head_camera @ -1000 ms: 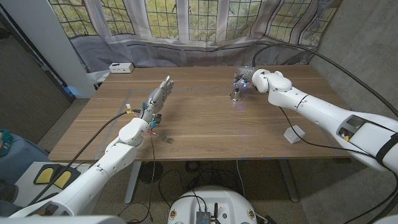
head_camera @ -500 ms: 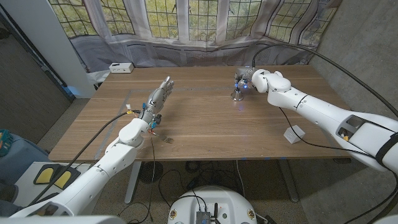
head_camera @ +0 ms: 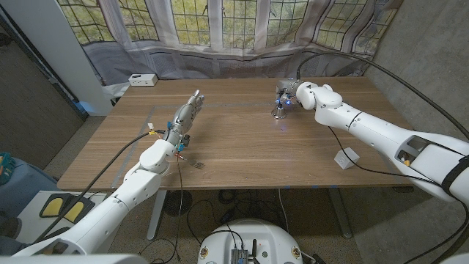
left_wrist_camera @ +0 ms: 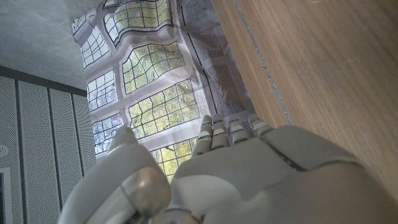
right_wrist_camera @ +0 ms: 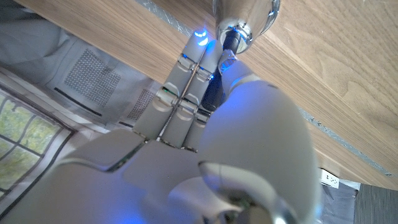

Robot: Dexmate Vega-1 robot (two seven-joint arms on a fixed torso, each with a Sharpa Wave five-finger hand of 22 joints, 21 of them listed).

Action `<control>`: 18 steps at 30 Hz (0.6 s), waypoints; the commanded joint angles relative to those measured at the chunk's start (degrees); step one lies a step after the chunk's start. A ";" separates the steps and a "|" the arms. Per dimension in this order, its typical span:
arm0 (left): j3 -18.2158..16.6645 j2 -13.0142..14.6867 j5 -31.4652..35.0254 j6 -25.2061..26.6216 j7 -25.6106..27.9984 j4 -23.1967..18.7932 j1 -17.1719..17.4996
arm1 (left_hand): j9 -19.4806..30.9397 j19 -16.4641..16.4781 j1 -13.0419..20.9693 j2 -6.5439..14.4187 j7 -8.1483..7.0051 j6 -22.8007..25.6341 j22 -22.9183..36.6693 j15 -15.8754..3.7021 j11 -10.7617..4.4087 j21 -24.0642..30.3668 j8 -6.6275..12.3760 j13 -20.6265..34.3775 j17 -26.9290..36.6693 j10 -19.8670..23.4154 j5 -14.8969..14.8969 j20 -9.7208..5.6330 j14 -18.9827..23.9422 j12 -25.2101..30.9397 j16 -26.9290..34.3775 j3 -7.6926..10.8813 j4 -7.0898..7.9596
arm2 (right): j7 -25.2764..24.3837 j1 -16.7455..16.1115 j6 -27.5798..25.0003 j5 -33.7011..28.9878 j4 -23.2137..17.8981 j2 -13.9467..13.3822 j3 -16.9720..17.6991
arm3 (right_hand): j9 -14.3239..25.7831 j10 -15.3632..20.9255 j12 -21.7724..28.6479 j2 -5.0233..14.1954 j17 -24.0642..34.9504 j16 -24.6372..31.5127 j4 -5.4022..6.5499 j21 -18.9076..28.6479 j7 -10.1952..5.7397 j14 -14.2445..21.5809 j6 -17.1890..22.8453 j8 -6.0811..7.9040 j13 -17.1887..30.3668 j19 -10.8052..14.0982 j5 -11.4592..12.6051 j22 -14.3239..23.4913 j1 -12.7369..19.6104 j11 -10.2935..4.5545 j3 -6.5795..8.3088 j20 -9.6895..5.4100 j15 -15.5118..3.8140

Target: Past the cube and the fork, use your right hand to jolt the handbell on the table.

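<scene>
- My right hand (head_camera: 292, 92) reaches over the far side of the wooden table (head_camera: 242, 147), at about one o'clock from the table's middle, its fingers pressed together and closed on the handbell's handle.
- In the right wrist view those fingers (right_wrist_camera: 186, 81) lie side by side against the dark handle of the handbell (right_wrist_camera: 244, 15); the thumb side sits on the handle's other flank.
- The handbell (head_camera: 279, 111) stands upright on the table, its shiny metal bell mouth down on the wood, directly under my right hand.
- My left hand (head_camera: 185, 116) hangs at about ten o'clock from the table's middle, well apart from the bell, fingers straight, close together and pointing away from me; it holds nothing.
- The left wrist view shows the palm side of that hand (left_wrist_camera: 242, 168) with fingers aligned and the table edge beside them.
- A fork (head_camera: 196, 164) lies near the table's front edge at about seven o'clock, just beside my left forearm.
- A small white cube (head_camera: 346, 157) sits at about four o'clock, below my right forearm.
- A white box (head_camera: 142, 79) rests at the table's far left corner.
</scene>
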 commanded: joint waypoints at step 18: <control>0.10 0.56 0.07 0.30 -0.64 -0.74 -0.04 | 0.34 -0.07 0.44 -0.09 0.11 0.70 0.05 0.18 0.11 0.03 -0.01 0.08 0.29 0.45 -0.09 0.37 0.13 -0.10 -0.02 0.14 -0.33 | 0.64 -3.17 -3.94 0.28 -8.47 -3.26 3.21 | 0.46 2.95 1.26 1.31 1.46 -0.36 1.00 1.60 1.03 2.02 0.26 -0.85 2.18 0.20 -0.05 0.06 0.28 1.81 -0.51 0.24 -0.59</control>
